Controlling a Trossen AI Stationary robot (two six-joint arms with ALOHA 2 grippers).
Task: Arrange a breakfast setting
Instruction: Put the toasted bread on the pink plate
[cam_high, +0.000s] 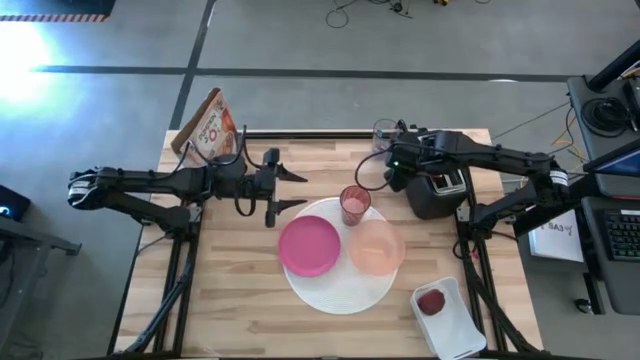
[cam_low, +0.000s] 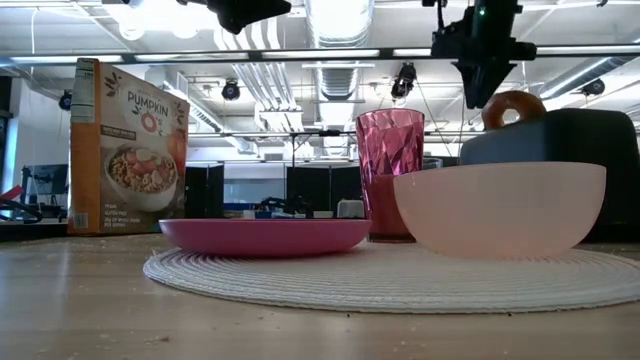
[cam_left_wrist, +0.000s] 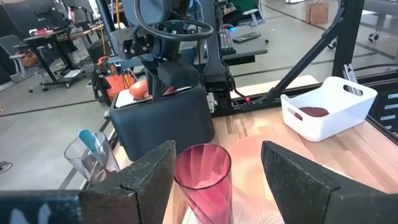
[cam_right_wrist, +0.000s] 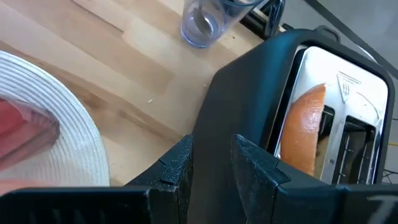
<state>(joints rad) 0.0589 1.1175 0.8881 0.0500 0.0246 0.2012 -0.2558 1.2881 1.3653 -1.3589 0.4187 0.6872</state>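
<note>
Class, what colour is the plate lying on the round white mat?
Magenta pink plate; the high view shows it best.

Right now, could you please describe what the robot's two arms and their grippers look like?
Both arms are dark, nearly black, built of slim jointed segments with black cables looping along them. The left gripper ends in two thin pointed black fingers; up close they look broad, flat and matte. The right gripper is a blocky dark head carrying a small green light, with the same wedge-shaped black fingers.
</note>
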